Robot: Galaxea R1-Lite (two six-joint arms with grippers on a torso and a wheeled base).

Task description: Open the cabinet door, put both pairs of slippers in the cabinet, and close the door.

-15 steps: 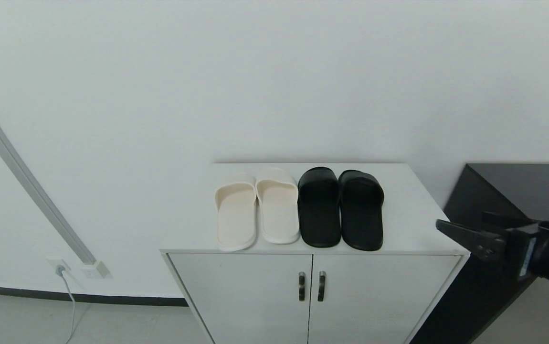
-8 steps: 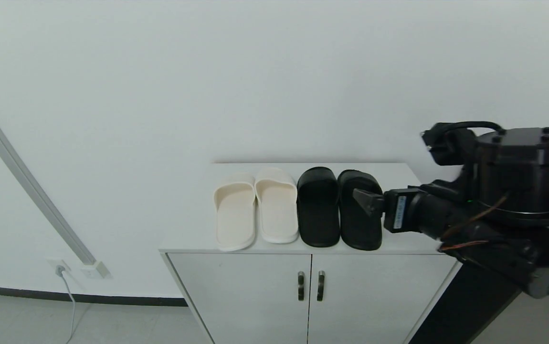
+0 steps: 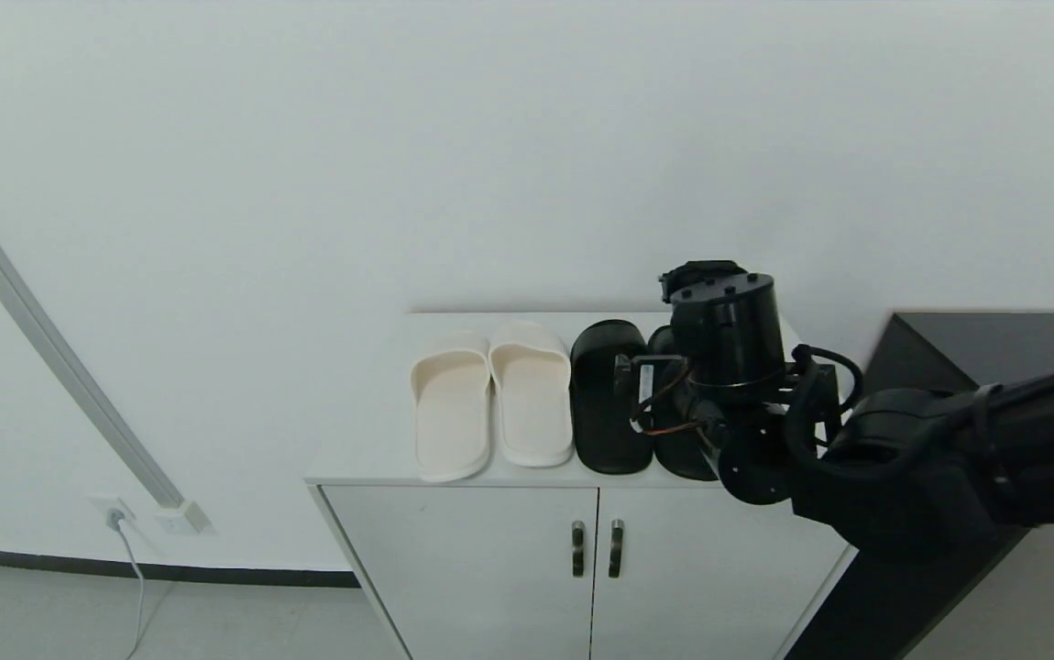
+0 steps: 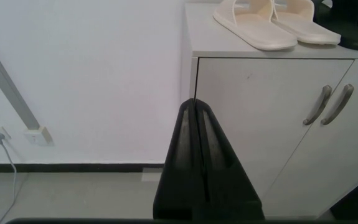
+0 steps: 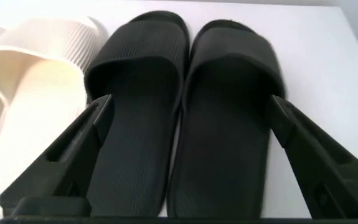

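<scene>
**Black slippers (image 3: 602, 403) lie square between the wide-open right jaws**

Both black slippers (image 5: 135, 112) rest side by side and touching on the cabinet top (image 3: 362, 440), toes toward the wall (image 3: 527, 137) and heels toward the front edge. Their long axis therefore runs front to back. The white slippers (image 3: 490, 403) lie the same way just to their left, the nearer one touching the black pair.

The right arm (image 3: 903, 458) reaches in from the right and hangs over the heel half of the black pair. Its jaws are spread wide and hold nothing. In the right wrist view one finger (image 5: 73, 155) sits at the outer edge of the left slipper and the other finger (image 5: 315, 155) at the outer edge of the right one. The gap thus runs crosswise to the slippers and takes in both. Whether the tips touch the rubber or the cabinet top, I cannot tell.

By this reading the next move is a squeeze across the pair's width, and the alignment looks right for it. The white neighbour (image 5: 23, 81) lies close to the left finger and could get nudged.

The left jaws are pressed together and empty. They sit low, off the cabinet's left front corner, facing the left door (image 4: 259, 124). Both doors (image 3: 463, 568) are shut, and the two handles (image 3: 579, 548) lie well apart from either arm. The right jaws are the nearer set to them.
</scene>
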